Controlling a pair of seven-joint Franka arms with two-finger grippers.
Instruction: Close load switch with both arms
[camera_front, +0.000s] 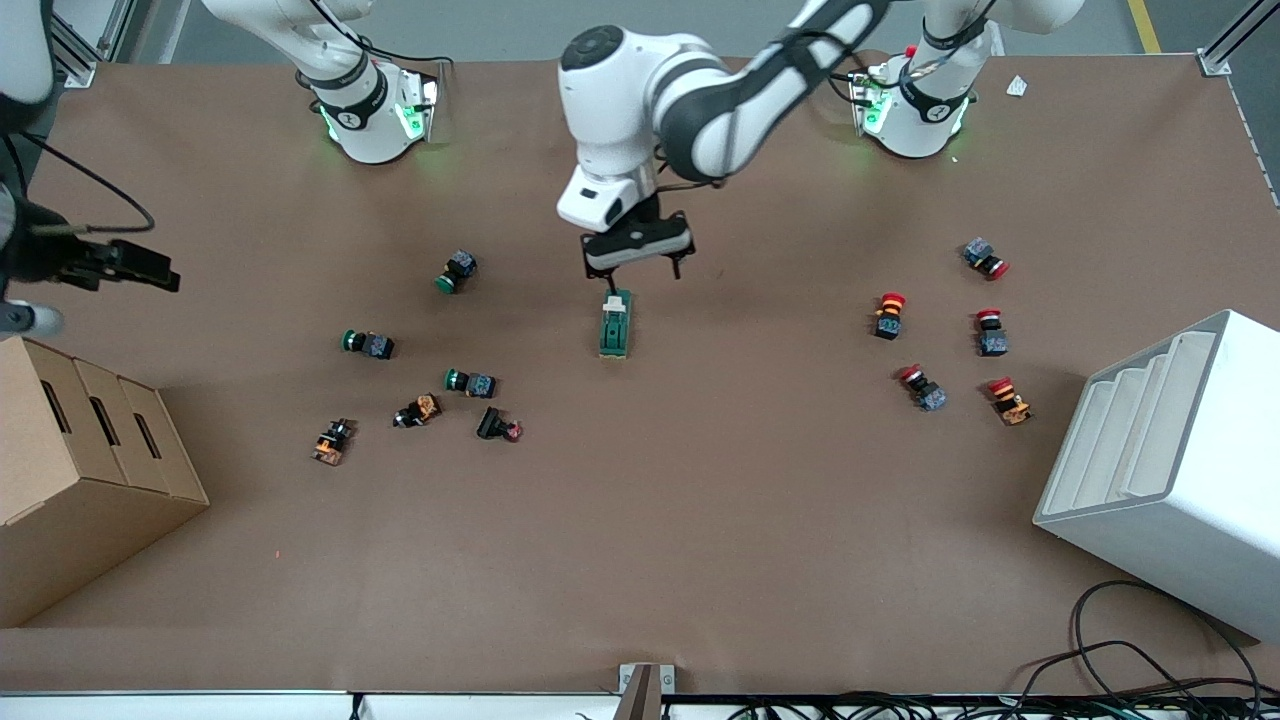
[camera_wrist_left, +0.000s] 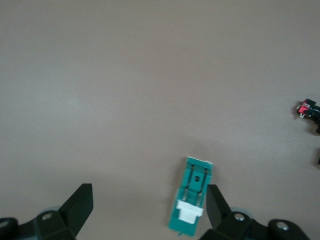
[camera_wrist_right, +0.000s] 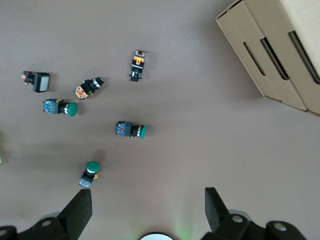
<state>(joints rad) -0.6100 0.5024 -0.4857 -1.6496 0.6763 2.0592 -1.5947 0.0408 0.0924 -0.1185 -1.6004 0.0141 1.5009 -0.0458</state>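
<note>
The load switch (camera_front: 615, 325), a dark-green block with a white lever piece (camera_wrist_left: 189, 212), lay flat near the middle of the brown table (camera_front: 700, 520), its long axis running from the robots' side toward the front camera. No writing could be read on it. The left gripper (camera_front: 634, 266) hung well above the end of the switch nearer the robot bases, fingers spread wide and holding nothing; in the left wrist view one fingertip (camera_wrist_left: 216, 200) stood just beside the switch and the other well off to the side.

The right gripper (camera_front: 150, 265) hung over the table near the right arm's end, to the side of the cardboard box (camera_front: 80, 470); its wrist view showed its fingers (camera_wrist_right: 80, 207) apart and empty.

Six push buttons lay scattered toward the right arm's end: three green-capped (camera_front: 458, 271) (camera_front: 367, 344) (camera_front: 470, 382), two orange-bodied ones (camera_front: 417, 411) (camera_front: 332, 441) and one black unit with a red tip (camera_front: 498, 426). Five red-capped buttons (camera_front: 889, 315) lay toward the left arm's end, near a white stepped rack (camera_front: 1170, 460). A single cardboard box showed three slots on its top.
</note>
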